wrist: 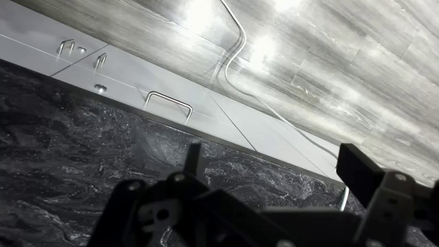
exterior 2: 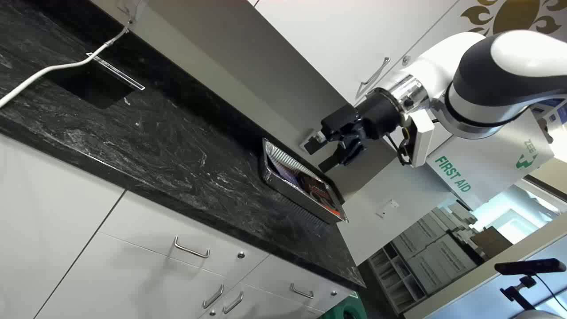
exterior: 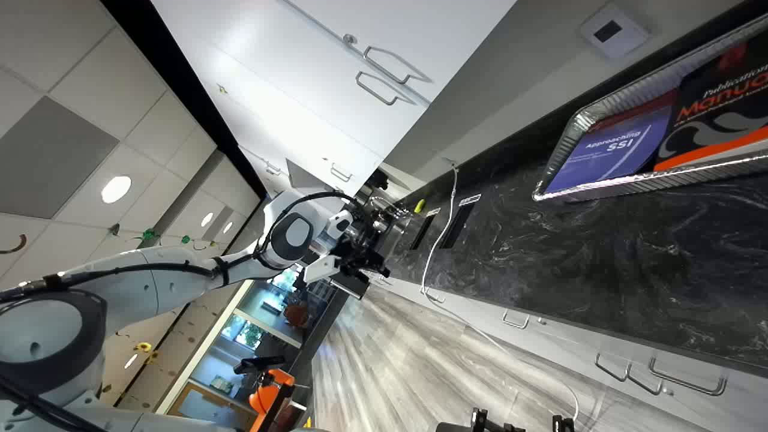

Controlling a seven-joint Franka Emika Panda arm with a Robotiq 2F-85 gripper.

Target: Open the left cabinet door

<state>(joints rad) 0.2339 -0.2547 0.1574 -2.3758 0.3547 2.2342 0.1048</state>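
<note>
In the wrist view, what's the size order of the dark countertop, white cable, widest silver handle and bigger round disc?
1. Dark countertop
2. White cable, long but thin
3. Widest silver handle
4. Bigger round disc

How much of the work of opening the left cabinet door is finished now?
Done: no opening visible; the left cabinet door looks shut. In hand: nothing; the gripper is open and empty. Left: probably gripping the silver handle and pulling.

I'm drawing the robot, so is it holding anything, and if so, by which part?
Nothing is held: the gripper is open, its jaws wide apart with nothing clamped between them.
</note>
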